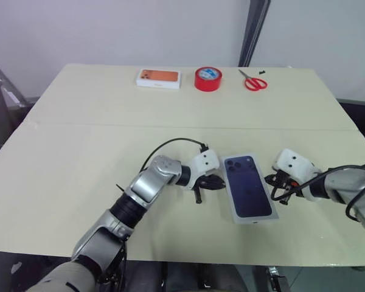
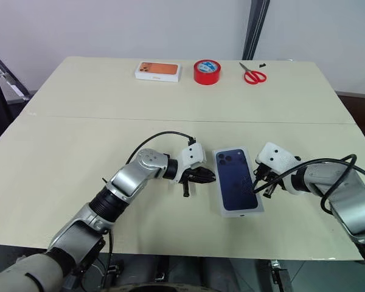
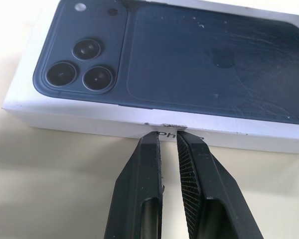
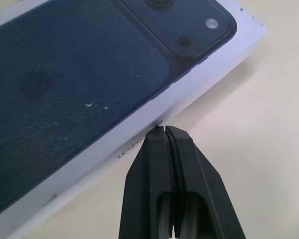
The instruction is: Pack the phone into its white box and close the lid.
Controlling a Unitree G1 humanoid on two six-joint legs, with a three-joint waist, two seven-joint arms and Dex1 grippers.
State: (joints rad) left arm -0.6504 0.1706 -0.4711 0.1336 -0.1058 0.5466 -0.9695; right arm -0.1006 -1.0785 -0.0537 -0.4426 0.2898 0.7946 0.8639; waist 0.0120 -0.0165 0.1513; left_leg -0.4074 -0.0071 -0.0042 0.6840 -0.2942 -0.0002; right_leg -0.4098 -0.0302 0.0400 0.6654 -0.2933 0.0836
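The lid point(image 1: 248, 188), closed on the white box, lay between both grippers. The left gripper point(image 3: 168, 135), fingers slightly apart, met one long side; the right gripper point(image 4: 163, 129), fingers together, met the other. Its top bore a dark-blue phone picture.

A: What is sitting at the middle of the bench point(image 1: 79, 182)?

B: The lid point(image 1: 248, 188), phone picture facing up, is lying closed over the box. The left gripper point(image 1: 214, 184) is pointing at the lid's left edge, just beside it; the right gripper point(image 1: 271, 180) is resting by its right edge.

A: And beyond the lid?

B: An orange-pictured box point(image 1: 159, 78), red tape point(image 1: 207, 79) and scissors point(image 1: 253, 80) are lying well apart from it.
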